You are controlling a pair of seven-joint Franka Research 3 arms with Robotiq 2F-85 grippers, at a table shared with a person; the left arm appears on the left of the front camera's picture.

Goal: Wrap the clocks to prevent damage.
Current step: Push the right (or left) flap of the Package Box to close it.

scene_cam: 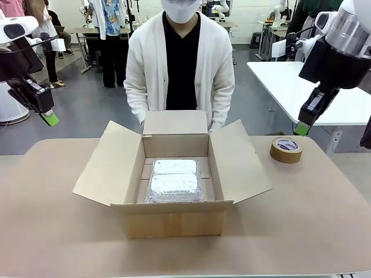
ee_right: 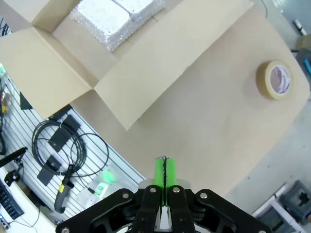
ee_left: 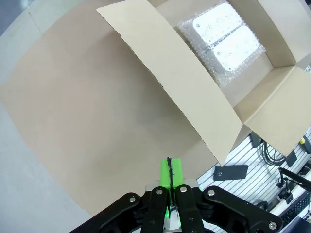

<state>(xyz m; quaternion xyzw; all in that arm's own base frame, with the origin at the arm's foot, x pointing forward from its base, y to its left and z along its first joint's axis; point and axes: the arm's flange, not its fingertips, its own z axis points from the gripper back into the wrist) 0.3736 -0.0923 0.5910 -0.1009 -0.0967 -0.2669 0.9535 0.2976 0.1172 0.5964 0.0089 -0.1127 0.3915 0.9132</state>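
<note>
Wrapped clocks (scene_cam: 175, 179) are lying in box (scene_cam: 174, 223), mid-desk.
Both pinched together, left gripper (scene_cam: 50, 119) and right gripper (scene_cam: 301, 128) are hovering well clear; right wrist view is showing tape roll (ee_right: 275, 79).

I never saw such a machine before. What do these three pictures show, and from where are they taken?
The machine is a robot: a left arm and a right arm at a table. The front picture looks from between them toward a person opposite. The other two come from cameras on the wrists, looking along the left claw and right claw. Both claws are shut, raised, and hold nothing. On the table stand an open cardboard box, with two bubble-wrapped clocks inside, and a tape roll beside it.
</note>
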